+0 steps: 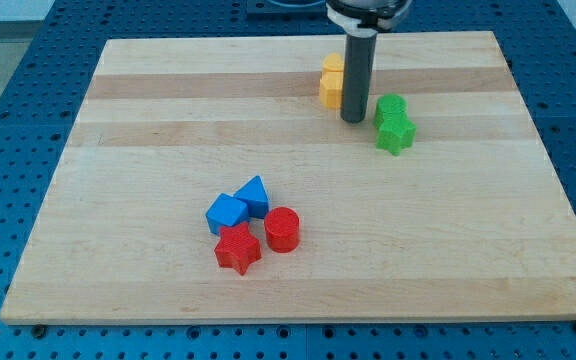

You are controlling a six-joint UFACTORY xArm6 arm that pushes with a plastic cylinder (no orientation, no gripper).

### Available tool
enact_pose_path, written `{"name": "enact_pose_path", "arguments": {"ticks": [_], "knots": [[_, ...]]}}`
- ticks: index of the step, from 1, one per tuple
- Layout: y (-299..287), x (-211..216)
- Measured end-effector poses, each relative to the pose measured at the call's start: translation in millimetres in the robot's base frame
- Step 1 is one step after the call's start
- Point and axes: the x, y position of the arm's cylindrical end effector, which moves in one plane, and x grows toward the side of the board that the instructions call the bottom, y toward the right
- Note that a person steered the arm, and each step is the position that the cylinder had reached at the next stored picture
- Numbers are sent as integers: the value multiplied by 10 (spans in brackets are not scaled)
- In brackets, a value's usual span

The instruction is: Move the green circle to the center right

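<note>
Green circle (pixel 390 106): sits at the board's (pixel 168 120) upper right, touching the green star (pixel 396 133) below it. My tip (pixel 353 120): just left of both greens, apart; you see a bare rod, no claw. Two yellow blocks (pixel 330 80): partly hidden behind the rod.

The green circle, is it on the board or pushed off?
On: green circle sits on the board, touching the green star.
</note>
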Motion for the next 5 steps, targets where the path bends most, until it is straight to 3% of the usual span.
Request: {"name": "enact_pose_path", "arguments": {"ticks": [3, 5], "knots": [[952, -81], [1134, -81]]}}
